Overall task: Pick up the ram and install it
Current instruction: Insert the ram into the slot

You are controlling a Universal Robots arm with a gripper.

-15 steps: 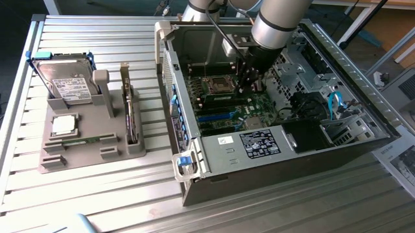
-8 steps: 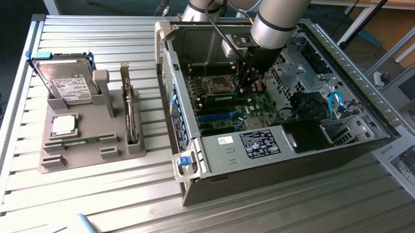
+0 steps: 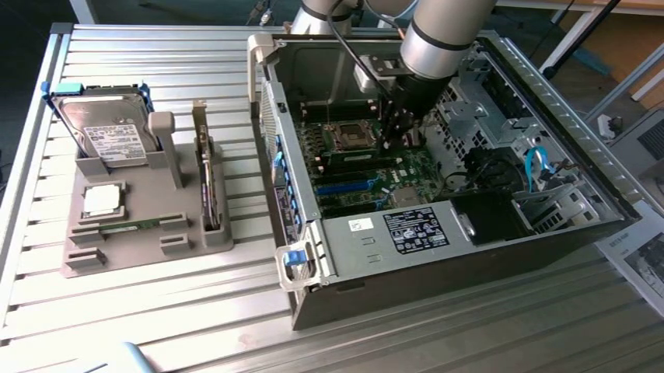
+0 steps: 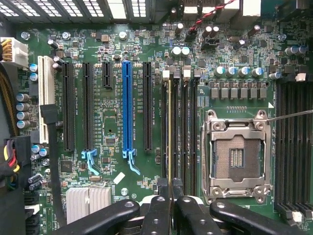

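jaws pinched tight on the ram point(image 4: 169, 132), held edge-on, its long axis parallel to the memory slots point(image 4: 183, 137) straight below, just beside the cpu socket point(image 4: 237, 156)

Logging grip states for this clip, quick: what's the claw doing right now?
Claw: closed, pinching the ram stick, held edge-on over the motherboard.

A slatted metal counter point(image 3: 155, 311) carries two things, set a little apart. Toward the exterior view's left a grey moulded parts holder point(image 3: 145, 241) sits flat. Toward the right an open desktop computer case point(image 3: 353, 241) lies on its side, open face up. A printed sheet point(image 3: 638, 264) lies beside the case at the right edge.
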